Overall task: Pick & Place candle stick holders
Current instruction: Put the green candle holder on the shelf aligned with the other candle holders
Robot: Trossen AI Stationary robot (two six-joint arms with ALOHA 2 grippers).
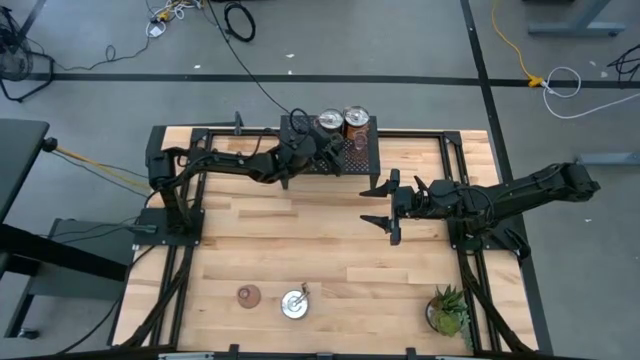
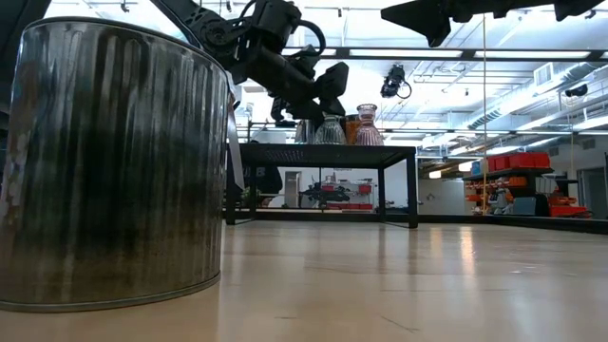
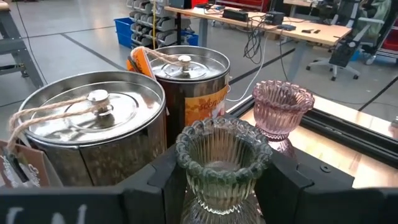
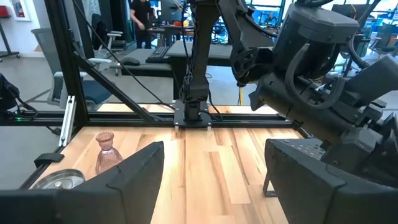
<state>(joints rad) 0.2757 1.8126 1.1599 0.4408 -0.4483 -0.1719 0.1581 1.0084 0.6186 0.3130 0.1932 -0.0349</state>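
A greenish ribbed glass candle stick holder (image 3: 222,158) stands on the black mesh rack (image 1: 345,160) at the table's far edge. My left gripper (image 3: 222,186) is shut on it. Beside it on the rack are a pink glass holder (image 3: 283,109) and two silver-topped tins (image 3: 93,121) (image 3: 189,71). A pinkish-brown cup (image 1: 248,295) and a silver-topped holder (image 1: 294,303) rest on the table near its front edge. My right gripper (image 1: 385,205) hangs open over the table's middle right, with nothing between its fingers. My left gripper pinches the greenish holder between its two fingers (image 3: 165,177), on the sides of the ribbed bowl (image 3: 189,180) just under the scalloped rim. The fingers come nearly level from the table's left. The holder is upright, its foot (image 2: 330,140) on the rack's top.
A spiky green potted plant (image 1: 448,310) sits at the near right corner. A large tin (image 2: 109,161) fills the low view's left foreground. Bare wood lies between the rack and the things at the front edge.
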